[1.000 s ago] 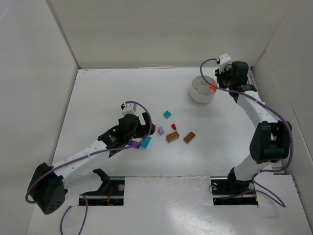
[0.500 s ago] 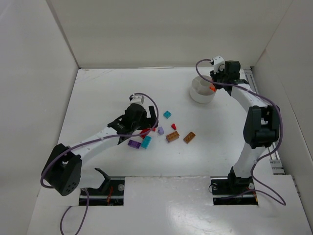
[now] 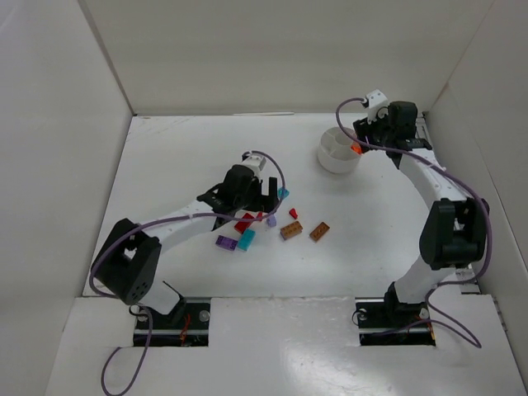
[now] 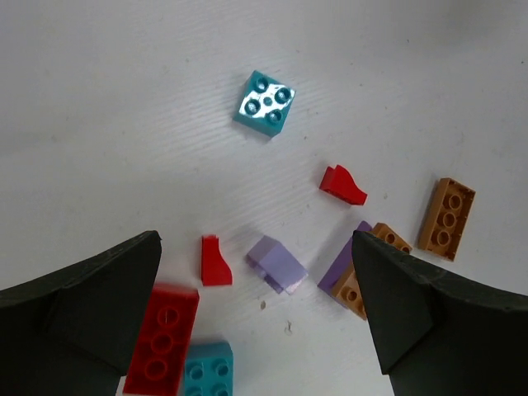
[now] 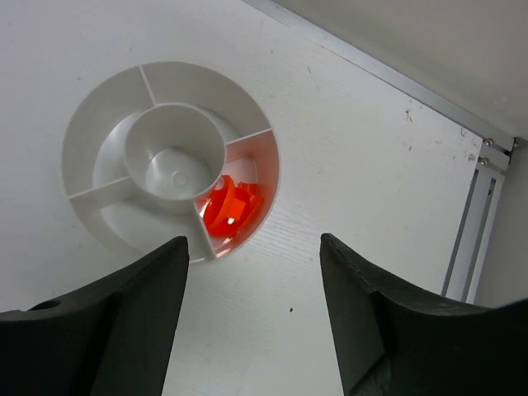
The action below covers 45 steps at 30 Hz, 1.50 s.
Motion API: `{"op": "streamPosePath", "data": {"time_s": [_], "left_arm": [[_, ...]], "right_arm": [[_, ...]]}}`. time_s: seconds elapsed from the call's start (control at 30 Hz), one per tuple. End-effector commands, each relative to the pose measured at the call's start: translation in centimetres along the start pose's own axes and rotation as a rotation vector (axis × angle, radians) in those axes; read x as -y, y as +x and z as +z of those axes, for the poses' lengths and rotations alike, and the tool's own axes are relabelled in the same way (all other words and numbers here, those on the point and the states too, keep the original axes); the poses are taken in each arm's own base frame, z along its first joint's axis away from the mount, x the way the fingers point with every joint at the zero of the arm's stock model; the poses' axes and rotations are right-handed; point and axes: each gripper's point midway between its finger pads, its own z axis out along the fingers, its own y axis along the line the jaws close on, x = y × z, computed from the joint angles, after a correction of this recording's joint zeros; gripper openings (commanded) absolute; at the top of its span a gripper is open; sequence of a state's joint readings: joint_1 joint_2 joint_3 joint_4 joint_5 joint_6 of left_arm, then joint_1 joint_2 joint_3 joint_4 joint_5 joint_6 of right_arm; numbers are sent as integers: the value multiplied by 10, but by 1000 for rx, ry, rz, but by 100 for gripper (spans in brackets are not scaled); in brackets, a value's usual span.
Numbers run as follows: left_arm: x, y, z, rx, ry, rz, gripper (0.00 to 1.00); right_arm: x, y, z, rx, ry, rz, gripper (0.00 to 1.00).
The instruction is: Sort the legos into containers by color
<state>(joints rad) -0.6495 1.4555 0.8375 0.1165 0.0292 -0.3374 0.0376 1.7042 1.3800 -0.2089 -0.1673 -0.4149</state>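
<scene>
White table (image 3: pixel 165 173), white walls on three sides. Left gripper (image 4: pixel 254 238): jaws wide, empty, over loose legos mid-table. Lilac piece (image 4: pixel 276 264) under gap, teal brick (image 4: pixel 264 102) beyond, red brick (image 4: pixel 162 338) by left finger. Right gripper (image 5: pixel 253 239): jaws wide, empty, above white tub (image 5: pixel 99 136) at far right. Orange pieces (image 5: pixel 229 206) in one wedge compartment.

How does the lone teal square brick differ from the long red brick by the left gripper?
The teal square plastic brick is square with four studs; the long red plastic brick is oblong. The teal one lies alone; the red one lies right beside another teal brick. The teal one lies studs up on the table, the red one upside down.
</scene>
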Motion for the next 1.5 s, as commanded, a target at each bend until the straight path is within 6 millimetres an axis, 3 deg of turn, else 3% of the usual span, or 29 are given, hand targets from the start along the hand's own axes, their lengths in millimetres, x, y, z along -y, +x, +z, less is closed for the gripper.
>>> {"op": "streamPosePath", "data": {"time_s": [0.0, 0.07, 0.17, 0.4, 0.67, 0.8, 0.97, 1.13, 1.23, 1.33, 1.37, 1.4, 1.47], "left_arm": [[18, -30, 16, 52, 86, 147, 100], [15, -26, 33, 16, 72, 192, 100], [19, -35, 53, 1, 79, 225, 97], [11, -28, 93, -61, 28, 234, 88], [4, -17, 112, -117, -9, 273, 70], [6, -14, 118, -117, -15, 280, 61], [5, -8, 121, -150, -28, 296, 34], [12, -11, 115, -138, -18, 302, 23], [25, -25, 106, -96, 12, 297, 22], [50, -60, 96, -12, 86, 284, 21], [67, -81, 89, 44, 141, 284, 21], [78, -88, 87, 65, 171, 290, 21], [102, -119, 78, 144, 225, 298, 21]], "right_arm": [[-5, -21, -34, 92, -17, -8, 70], [-14, -14, -46, 94, -36, -8, 70], [-24, -7, -62, 104, -55, -9, 71], [-31, 1, -90, 100, -56, -27, 71], [-16, 13, -109, 97, 4, -6, 71], [-17, 17, -116, 96, 1, 8, 71], [-14, 19, -130, 79, 34, 1, 71], [-6, 10, -156, 110, 94, -4, 73], [-6, 12, -170, 111, 116, -5, 73], [-5, 19, -183, 107, 169, 39, 74], [-7, 30, -182, 89, 175, 52, 75], [-6, 37, -185, 72, 194, 64, 77], [-3, 49, -194, 45, 250, 95, 87]]}}
